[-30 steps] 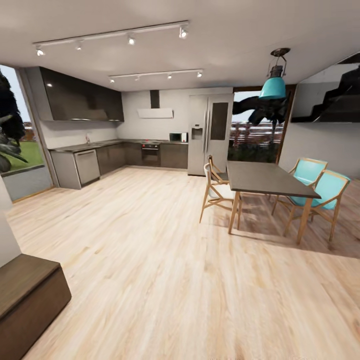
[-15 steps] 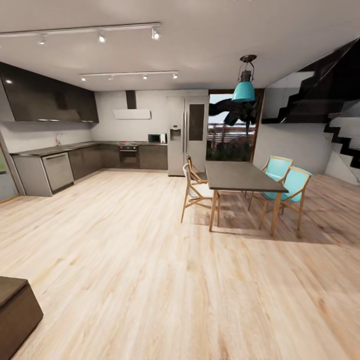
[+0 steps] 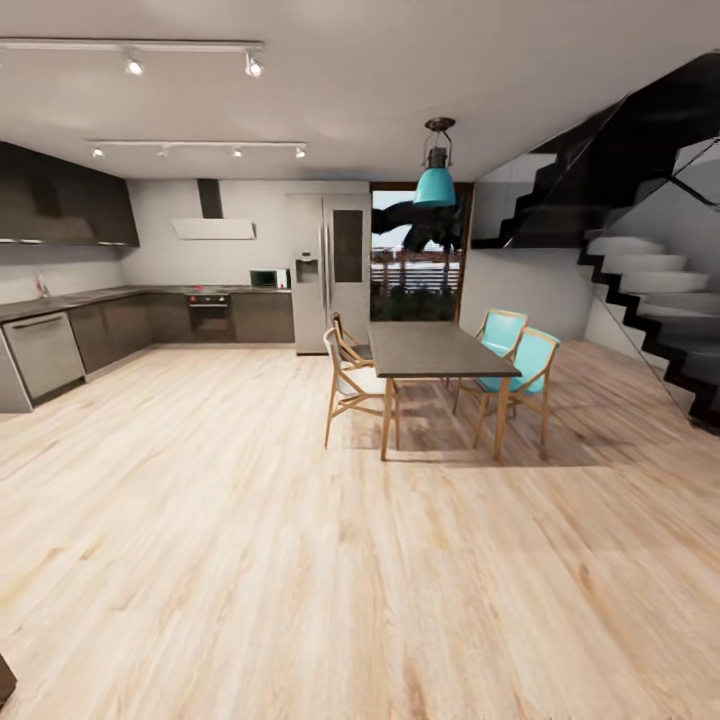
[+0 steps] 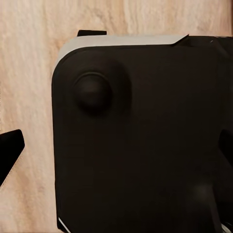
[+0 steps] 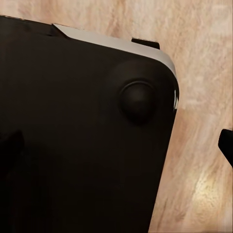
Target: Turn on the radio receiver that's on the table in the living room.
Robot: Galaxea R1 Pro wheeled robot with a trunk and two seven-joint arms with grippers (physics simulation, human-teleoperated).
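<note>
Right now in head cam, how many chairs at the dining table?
4. Two turquoise chairs on the dining table's right side, two wooden-framed chairs on its left. The tabletop may hide more.

No lettering to read anywhere here. The tall steel double-door fridge [image 3: 332, 272] shows a dispenser panel but no legible brand, the small microwave [image 3: 264, 278] on the dark kitchen counter is too small and blurred for any marking, and the matte black rounded robot base [image 4: 141, 141] carries no label.
</note>
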